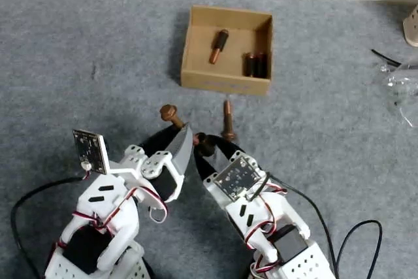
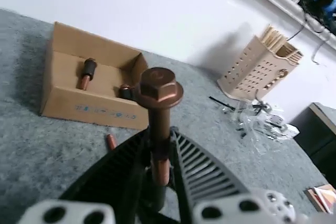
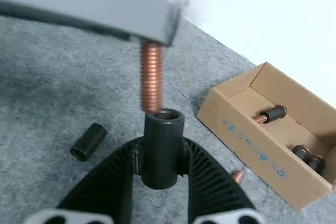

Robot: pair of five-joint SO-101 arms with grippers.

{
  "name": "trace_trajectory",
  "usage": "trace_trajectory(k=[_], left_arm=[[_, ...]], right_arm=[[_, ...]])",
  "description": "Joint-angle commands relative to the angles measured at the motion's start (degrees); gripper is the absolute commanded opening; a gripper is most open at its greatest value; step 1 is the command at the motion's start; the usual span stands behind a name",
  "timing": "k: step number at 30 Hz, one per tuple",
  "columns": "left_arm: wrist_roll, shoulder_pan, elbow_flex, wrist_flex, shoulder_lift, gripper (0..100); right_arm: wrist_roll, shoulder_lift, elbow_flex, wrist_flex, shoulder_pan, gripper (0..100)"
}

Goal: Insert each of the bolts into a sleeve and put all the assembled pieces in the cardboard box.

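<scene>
Gripping a copper-coloured bolt (image 2: 160, 90) by its shank, the left gripper (image 2: 157, 142) has its jaws clamped on the smooth part above the thread. The hexagonal head stands clear above the fingertips and the lower end sticks out below them. The right gripper (image 3: 163, 150) has its jaws closed on a black sleeve (image 3: 163, 132). The sleeve stands upright between them, with its open mouth just above the fingertips. The bolt hangs directly over the sleeve with its tip right at the mouth; whether it has entered cannot be told. In the high view the two grippers meet near the middle of the grey carpet (image 1: 326, 129), on the arms' side of the cardboard box (image 1: 225, 83).

A spare bolt (image 1: 227, 121) lies on the carpet between the grippers and the box, and a spare sleeve (image 3: 88, 141) lies on its side near the right gripper. Inside the box are an assembled piece (image 1: 219, 46) towards the middle and two more dark pieces (image 1: 256, 65) touching each other in a corner.
</scene>
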Motion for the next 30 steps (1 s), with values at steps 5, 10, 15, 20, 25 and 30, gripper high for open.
trace_trajectory(k=[5, 10, 15, 20, 25, 30], left_arm=[[-0.4, -0.8, -0.1, -0.9, -0.2, 0], [-0.4, -0.8, 3.4, -4.7, -0.2, 0], [-0.4, -0.7, 4.4, -6.4, -0.2, 0], [-0.4, 0.0, 4.7, -8.7, 0.2, 0], [-0.4, 3.1, 7.6, -8.7, -0.2, 0], [-0.5, 3.6, 7.8, -8.6, -0.2, 0]], right_arm=[[0.6, -0.9, 6.6, -2.2, 0.7, 0.5], [0.7, -0.9, 6.6, -2.2, 0.7, 0.5], [0.8, -0.9, 6.6, -2.1, 0.7, 0.5], [0.8, -0.9, 6.6, -1.1, -1.0, 0.5], [0.8, -0.9, 6.9, -0.9, -1.0, 0.5], [0.8, -0.9, 7.0, -0.9, -0.6, 0.5]])
